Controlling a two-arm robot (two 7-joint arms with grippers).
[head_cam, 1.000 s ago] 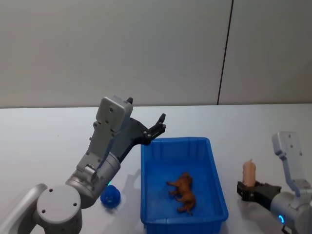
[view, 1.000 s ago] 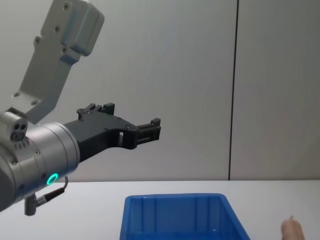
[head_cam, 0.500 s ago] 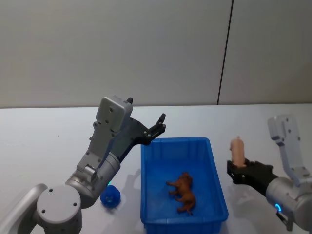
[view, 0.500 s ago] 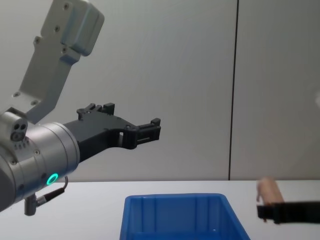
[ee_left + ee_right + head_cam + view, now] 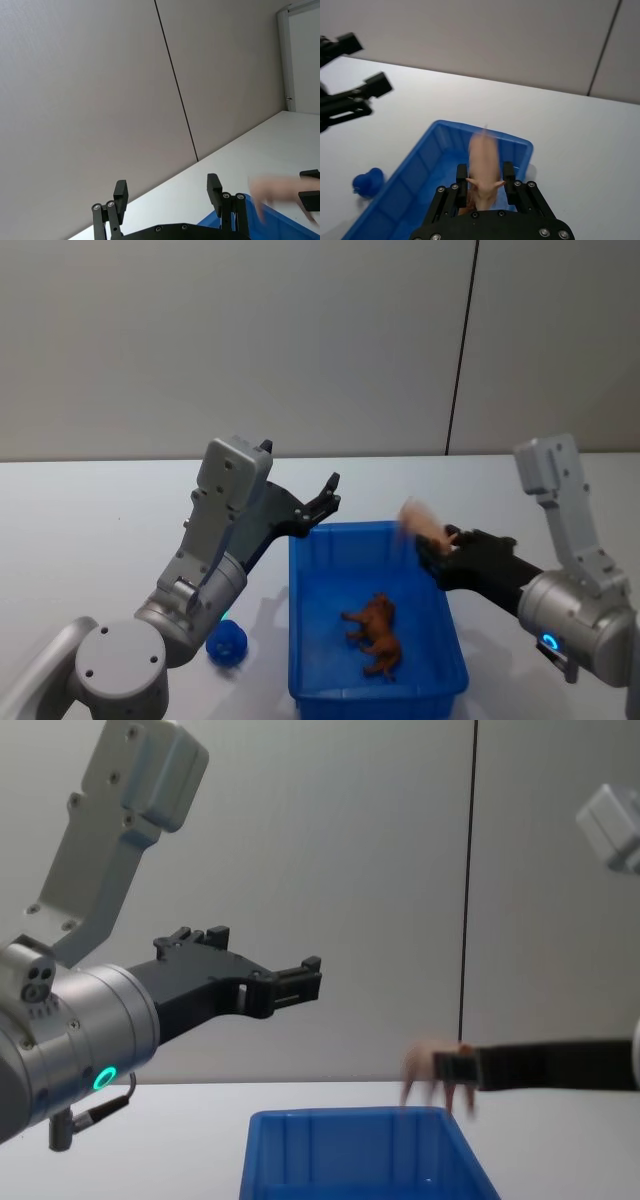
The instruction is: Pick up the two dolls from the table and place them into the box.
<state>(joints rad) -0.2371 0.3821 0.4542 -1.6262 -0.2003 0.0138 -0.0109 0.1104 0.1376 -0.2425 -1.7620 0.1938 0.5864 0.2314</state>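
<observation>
Close to the robot, a small blue toy (image 5: 227, 642) sits on the white table (image 5: 80, 540), just beside the near left corner of the blue box (image 5: 296, 620). The box stands in the middle of the table.

The brown doll (image 5: 375, 635) lies on the floor of the box, toward the near end. It is furry and lies on its side.

A bit farther back, the right gripper (image 5: 440, 543) reaches in from the right and hangs in the air over the right side of the box. Its two black fingers (image 5: 462, 175) are closed tight on the pink doll (image 5: 418, 518). The pink doll pokes out past the fingers and looks blurry. It is up above the box, not touching it.

Farther still, the left gripper (image 5: 330, 495) is held high, over the far left corner of the box. Its fingers (image 5: 120, 192) are spread apart and hold nothing.

Behind it all, the table runs back to a plain grey wall (image 5: 250, 340) with one thin dark line (image 5: 462, 350) going up it.
</observation>
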